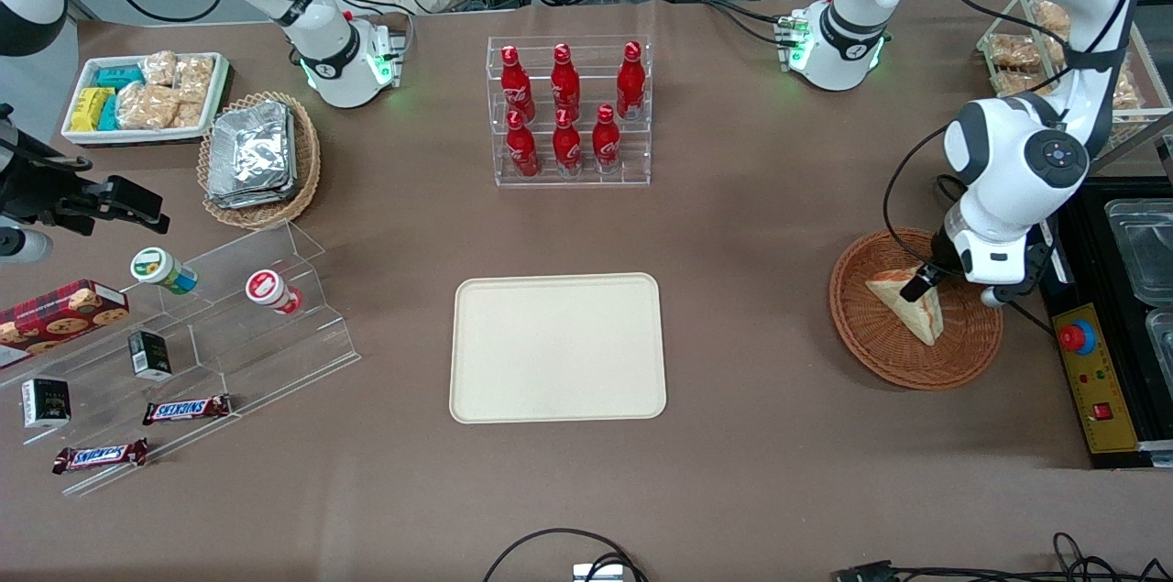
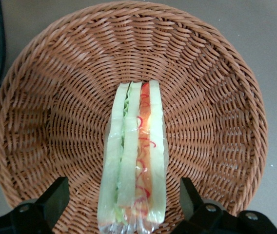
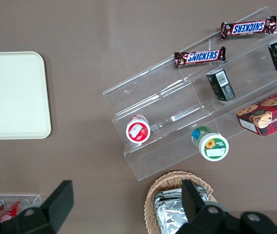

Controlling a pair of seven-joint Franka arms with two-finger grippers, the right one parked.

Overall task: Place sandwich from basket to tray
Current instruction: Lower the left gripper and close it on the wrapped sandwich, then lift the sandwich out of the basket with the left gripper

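Note:
The sandwich [image 1: 919,314], a wrapped wedge of white bread with red and green filling at its edge [image 2: 134,161], lies in the round reddish-brown wicker basket [image 1: 880,353] toward the working arm's end of the table. My left gripper [image 1: 921,281] is above the basket [image 2: 216,87] and stands open. Its black fingers [image 2: 55,195] hang above the sandwich's end, one on each side, with a gap between each finger and the wrap. The cream tray [image 1: 557,348] lies bare at the table's middle, nearer the front camera than the bottle rack.
A clear rack of red bottles [image 1: 568,110] stands farther from the camera than the tray. A black control box with a red button [image 1: 1086,371] lies beside the basket. A stepped acrylic shelf [image 1: 229,325], a foil-packet basket [image 1: 261,156] and a snack tray [image 1: 142,96] sit toward the parked arm's end.

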